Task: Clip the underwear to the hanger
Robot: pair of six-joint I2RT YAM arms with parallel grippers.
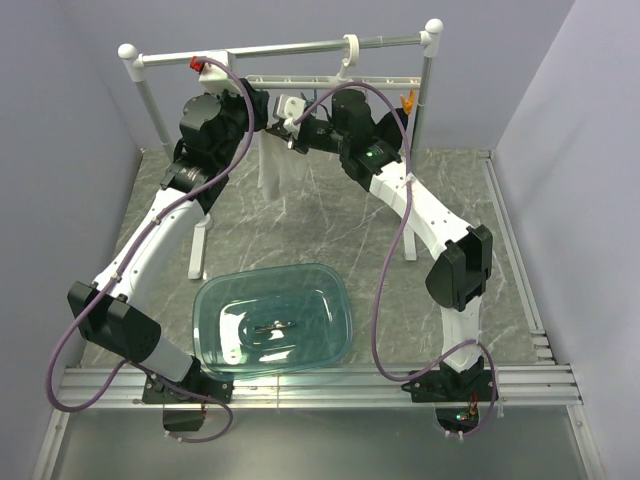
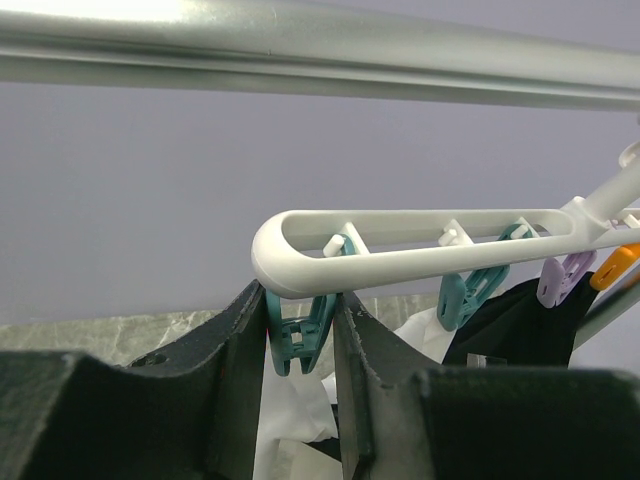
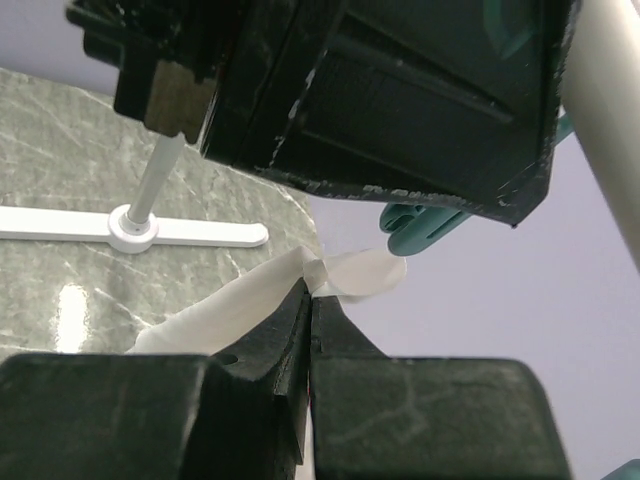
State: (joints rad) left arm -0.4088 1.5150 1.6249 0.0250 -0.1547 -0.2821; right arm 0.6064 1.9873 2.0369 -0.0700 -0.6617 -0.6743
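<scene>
- Where both arms meet under the grey rail [image 1: 290, 46], the hanger [image 1: 330, 79] hangs by its hook. Its long axis runs left to right, parallel to the rail and just below it.
- Left wrist view: the hanger's rounded end points left and the bar rises toward the right. Pegs from that end: end teal peg [image 2: 300, 335], second teal peg [image 2: 470, 292], purple peg [image 2: 562, 277], orange peg [image 2: 615, 266].
- Left hand [image 2: 300, 300]: its fingers [image 2: 240, 345] close against both sides of the end teal peg, gripping it just beneath the bar.
- Right hand [image 3: 310, 300]: its fingertips are pressed together, pinching the underwear [image 3: 240, 305] at a twisted corner.
- That corner sticks out past the fingertips, just below a teal peg. I cannot tell whether they touch.
- Top view: the underwear drapes straight down from the hands, long axis vertical, with its lower edge above the marbled surface [image 1: 300, 230].
- A black garment [image 2: 510, 320] hangs under the far pegs.
- A clear teal tub [image 1: 270, 272] sits on the surface near the arm bases, well apart from the hanger.
</scene>
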